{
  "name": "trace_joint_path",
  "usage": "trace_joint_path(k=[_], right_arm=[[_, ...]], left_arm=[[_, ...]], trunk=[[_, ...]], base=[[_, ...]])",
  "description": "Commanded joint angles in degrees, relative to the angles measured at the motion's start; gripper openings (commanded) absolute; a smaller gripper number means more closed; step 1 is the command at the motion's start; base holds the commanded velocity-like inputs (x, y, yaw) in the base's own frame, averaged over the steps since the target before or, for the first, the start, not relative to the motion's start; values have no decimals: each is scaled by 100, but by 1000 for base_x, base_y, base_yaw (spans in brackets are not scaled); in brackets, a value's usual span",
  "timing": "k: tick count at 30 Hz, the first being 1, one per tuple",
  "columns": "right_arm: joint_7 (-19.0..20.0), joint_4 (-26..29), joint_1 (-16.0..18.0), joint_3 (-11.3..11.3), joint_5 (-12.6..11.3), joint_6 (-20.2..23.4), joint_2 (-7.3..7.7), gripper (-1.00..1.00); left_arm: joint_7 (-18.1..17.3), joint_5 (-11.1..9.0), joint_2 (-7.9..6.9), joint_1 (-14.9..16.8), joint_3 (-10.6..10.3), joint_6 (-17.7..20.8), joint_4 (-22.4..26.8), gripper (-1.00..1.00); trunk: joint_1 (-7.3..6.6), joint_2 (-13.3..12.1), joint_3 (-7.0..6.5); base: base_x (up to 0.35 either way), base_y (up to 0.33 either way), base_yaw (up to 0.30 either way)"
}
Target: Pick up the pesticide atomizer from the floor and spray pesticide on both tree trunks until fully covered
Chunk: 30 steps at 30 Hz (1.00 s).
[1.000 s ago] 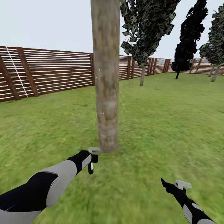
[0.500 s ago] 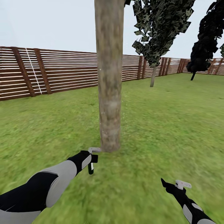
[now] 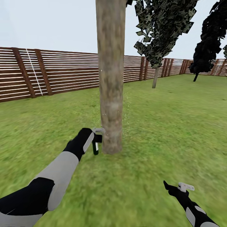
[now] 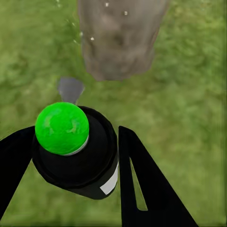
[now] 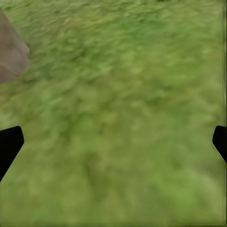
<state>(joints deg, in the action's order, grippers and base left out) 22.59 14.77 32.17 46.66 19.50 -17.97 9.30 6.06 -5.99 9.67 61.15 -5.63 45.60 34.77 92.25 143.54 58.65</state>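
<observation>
While no writing is showing on its white label, the sprayer [image 4: 75,151], a black can topped with a green button, is sitting clamped between the fingers of the left gripper [image 3: 96,143], just beside the tree trunk [image 3: 110,78] near its base. Pale specks are floating around the bark. Grass [image 3: 164,126] is spreading to a brown slatted fence [image 3: 63,72], with dark narrow trees [image 3: 164,28] standing well behind. Nothing is standing between can and trunk. The right gripper [image 3: 171,187] is hanging low over the lawn, fingers spread wide, holding nothing.
</observation>
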Motion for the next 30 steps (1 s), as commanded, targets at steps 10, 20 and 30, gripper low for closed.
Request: trace_joint_path(k=[10,20,30], right_arm=[[0,-1,0,1,-4,-1,2,100],[0,0,-1,1,-16,-3,2,100],[0,-9,0,1,-12,-2,2,100]], left_arm=[[-17,-14,-8,1527,-8,1130,88,-100],[-894,-30,-49,3194,-94,1180,-487,-100],[-1213,-21,6,3914,-1156,1180,-1737,-100]], trunk=[[0,0,0],[0,0,0],[0,0,0]], base=[[0,0,-22],[0,0,-59],[0,0,0]])
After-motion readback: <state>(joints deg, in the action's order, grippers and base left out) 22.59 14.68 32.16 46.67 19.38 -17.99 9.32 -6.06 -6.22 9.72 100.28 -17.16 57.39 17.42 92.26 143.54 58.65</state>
